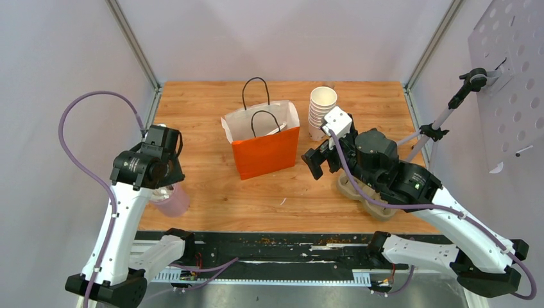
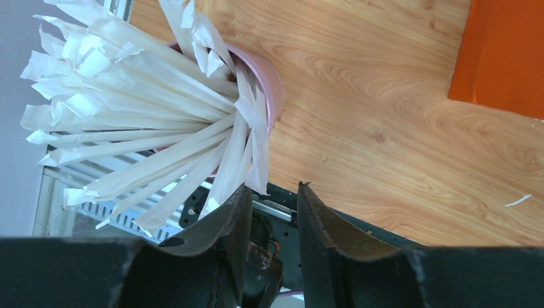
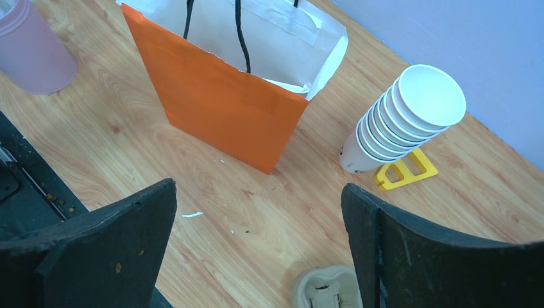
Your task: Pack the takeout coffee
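Observation:
No lidded coffee cup shows in any view. The orange paper bag (image 1: 266, 151) stands open in the middle of the table, its white inside and black handles showing; it also shows in the right wrist view (image 3: 218, 102) and at the left wrist view's corner (image 2: 507, 58). My right gripper (image 1: 323, 163) hovers right of the bag, wide open and empty (image 3: 256, 192). My left gripper (image 1: 161, 183) hangs over the table's front left, its fingers a little apart with nothing between them (image 2: 274, 187).
A pale pink cup (image 1: 173, 202) full of paper-wrapped straws (image 2: 128, 109) stands under my left gripper. A tall stack of lidless white cups (image 1: 321, 112) stands right of the bag, by a yellow piece (image 3: 404, 172). A pulp cup carrier (image 1: 359, 190) lies under my right arm.

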